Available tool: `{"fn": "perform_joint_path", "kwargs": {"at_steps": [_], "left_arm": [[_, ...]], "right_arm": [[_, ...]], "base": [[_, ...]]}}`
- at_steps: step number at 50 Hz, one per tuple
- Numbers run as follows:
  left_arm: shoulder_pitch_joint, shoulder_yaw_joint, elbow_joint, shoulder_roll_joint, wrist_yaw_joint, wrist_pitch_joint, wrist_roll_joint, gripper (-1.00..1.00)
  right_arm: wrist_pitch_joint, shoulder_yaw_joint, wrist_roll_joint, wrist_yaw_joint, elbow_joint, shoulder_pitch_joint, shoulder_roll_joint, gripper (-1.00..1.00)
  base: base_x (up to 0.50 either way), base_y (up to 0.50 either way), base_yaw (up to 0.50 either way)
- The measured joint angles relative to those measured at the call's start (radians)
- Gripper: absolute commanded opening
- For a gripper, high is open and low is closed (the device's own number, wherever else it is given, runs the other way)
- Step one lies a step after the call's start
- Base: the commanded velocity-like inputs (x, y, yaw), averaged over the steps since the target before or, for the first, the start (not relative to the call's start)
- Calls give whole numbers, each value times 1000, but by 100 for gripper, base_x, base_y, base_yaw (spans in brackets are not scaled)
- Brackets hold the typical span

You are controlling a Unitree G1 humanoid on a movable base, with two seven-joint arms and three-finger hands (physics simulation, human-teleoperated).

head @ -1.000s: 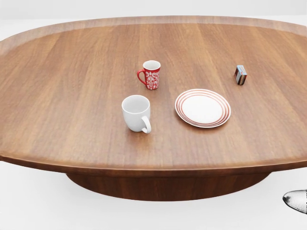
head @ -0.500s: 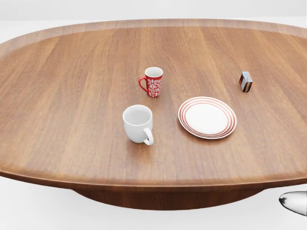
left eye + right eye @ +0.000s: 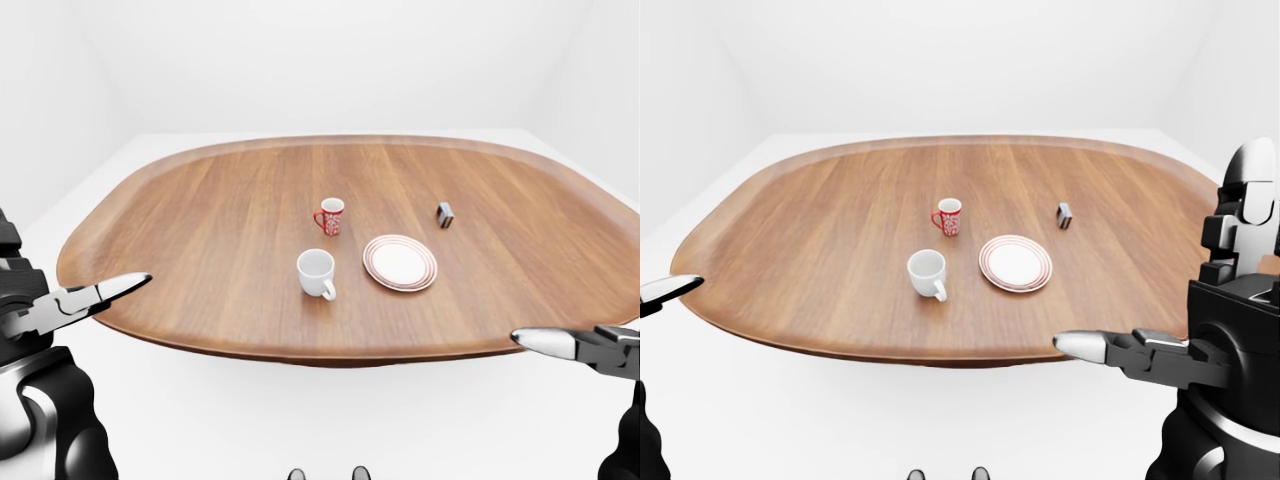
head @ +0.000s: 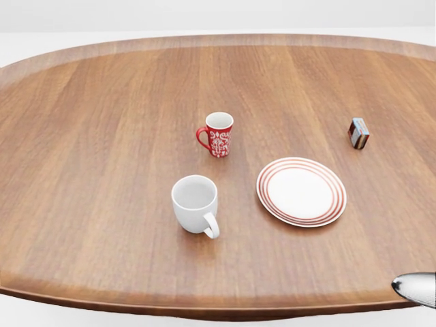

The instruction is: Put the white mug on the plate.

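white mug (image 4: 195,203) stands upright left of the bare plate (image 4: 301,191).

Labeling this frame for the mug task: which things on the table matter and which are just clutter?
For the job:
white mug, upright, handle toward the view's bottom
plate, bare, to the mug's right in the head view

Lying about:
red patterned mug
small box

Both sit on the wooden table.

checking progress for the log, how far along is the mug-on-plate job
Barely begun. The white mug stands on the table, left of the empty plate. Both the left hand and right hand are open, short of the table edge. Reaching, grasping and placing remain.
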Motion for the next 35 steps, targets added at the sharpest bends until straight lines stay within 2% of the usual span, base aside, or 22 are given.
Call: {"fn": "perform_joint_path", "kwargs": {"at_steps": [35], "left_arm": [[0, -7, 6, -3, -1, 0, 6, 100]], "right_arm": [[0, 5, -2, -4, 8, 0, 1, 100]], "base": [[29, 0, 0]]}}
